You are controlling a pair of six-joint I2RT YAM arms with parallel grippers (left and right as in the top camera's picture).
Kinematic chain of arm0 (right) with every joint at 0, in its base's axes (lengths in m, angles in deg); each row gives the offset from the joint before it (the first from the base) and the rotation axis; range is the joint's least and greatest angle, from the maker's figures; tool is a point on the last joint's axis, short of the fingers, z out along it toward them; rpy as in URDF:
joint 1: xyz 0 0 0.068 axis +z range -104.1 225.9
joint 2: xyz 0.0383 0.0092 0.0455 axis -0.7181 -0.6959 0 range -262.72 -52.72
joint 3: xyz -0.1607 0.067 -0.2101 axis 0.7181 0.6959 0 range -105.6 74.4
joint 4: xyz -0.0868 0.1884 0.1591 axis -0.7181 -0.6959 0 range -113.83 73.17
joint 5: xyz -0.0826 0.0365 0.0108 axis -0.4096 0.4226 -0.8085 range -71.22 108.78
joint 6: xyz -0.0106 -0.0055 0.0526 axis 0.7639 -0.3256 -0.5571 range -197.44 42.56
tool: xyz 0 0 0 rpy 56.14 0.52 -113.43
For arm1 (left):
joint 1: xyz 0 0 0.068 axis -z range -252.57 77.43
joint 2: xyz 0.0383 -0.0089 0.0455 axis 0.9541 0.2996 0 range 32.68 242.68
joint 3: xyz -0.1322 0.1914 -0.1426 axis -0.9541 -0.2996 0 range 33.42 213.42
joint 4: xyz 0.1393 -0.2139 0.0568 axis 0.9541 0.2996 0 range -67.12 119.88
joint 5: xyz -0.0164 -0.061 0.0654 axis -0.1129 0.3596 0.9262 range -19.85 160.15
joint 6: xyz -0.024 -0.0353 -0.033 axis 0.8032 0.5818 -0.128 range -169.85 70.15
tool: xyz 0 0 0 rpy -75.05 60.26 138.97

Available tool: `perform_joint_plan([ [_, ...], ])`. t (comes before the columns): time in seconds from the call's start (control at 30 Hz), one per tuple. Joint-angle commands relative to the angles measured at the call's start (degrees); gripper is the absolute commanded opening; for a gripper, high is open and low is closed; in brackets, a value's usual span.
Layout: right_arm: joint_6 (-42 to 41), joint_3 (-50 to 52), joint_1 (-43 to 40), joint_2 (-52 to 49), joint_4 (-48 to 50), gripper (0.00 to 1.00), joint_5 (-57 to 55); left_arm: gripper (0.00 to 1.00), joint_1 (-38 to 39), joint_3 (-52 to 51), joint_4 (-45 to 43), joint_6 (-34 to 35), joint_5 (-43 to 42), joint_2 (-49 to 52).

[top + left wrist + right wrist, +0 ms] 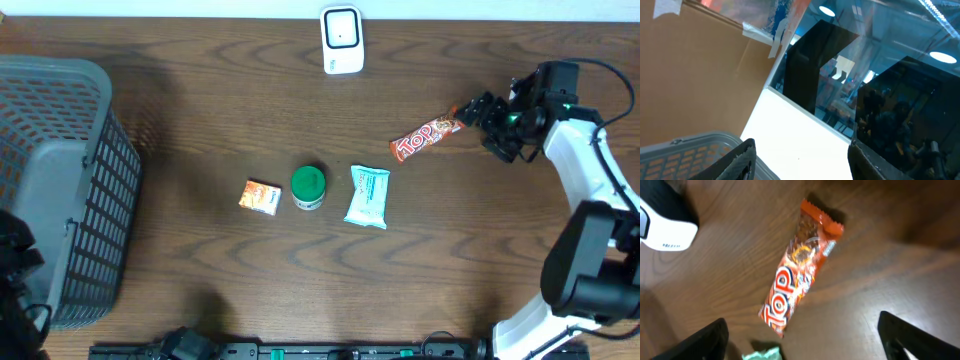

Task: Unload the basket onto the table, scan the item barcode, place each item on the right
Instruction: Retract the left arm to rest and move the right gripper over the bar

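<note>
We see the crinkled orange candy bar [427, 138] flat on the wood-grain table [200, 100] right of its centre. The right gripper [802, 322] is spread wide beside it, empty — the left gripper [801, 150] gapes too.

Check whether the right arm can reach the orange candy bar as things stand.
Probably yes: the right gripper hangs open right by the candy bar, which lies alone on bare table with nothing between them.

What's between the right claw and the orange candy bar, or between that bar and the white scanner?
Nothing visible. The open right claw faces the candy bar directly, with no object in the gap. Only bare table lies between the bar and the white scanner.
</note>
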Motion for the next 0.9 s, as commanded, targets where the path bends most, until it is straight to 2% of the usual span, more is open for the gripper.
perform_joint_plan([
  [0.0,-5.86,-0.79,0.17,-3.06,2.89,0.92,1.4,0.6,-0.2,-1.31,-1.14,1.14,-0.09,-0.13],
  [0.2,-12.94,-0.79,0.26,-8.68,7.37,0.92,0.87,0.59,-0.2,-1.79,-1.64,1.11,-0.07,-0.13],
  [0.47,-17.51,-0.79,2.38,-16.5,11.8,0.93,-0.39,0.6,-0.2,-1.79,-1.77,1.11,-0.07,-0.13],
  [0.63,-20.5,-0.79,4.26,-21.27,14.36,0.9,-2.71,0.6,-0.2,-1.79,-1.77,1.11,-0.07,-0.13],
  [0.67,-20.85,-0.79,4.76,-22.25,14.88,0.86,-2.71,0.59,-0.2,-1.79,-1.77,1.11,-0.07,-0.13],
  [0.7,-21.4,-0.79,5.2,-23.12,15.17,0.77,-2.73,0.59,-0.2,-1.79,-1.77,1.11,-0.07,-0.13],
  [0.8,-22.47,-0.76,6.16,-25.11,15.63,0.31,-2.69,0.59,-0.2,-1.79,-1.75,1.11,-0.07,-0.13],
  [0.87,-22.01,-0.74,6.49,-25.46,15.21,0.05,-2.91,0.6,-0.2,-1.79,-1.75,1.11,-0.07,-0.13],
])
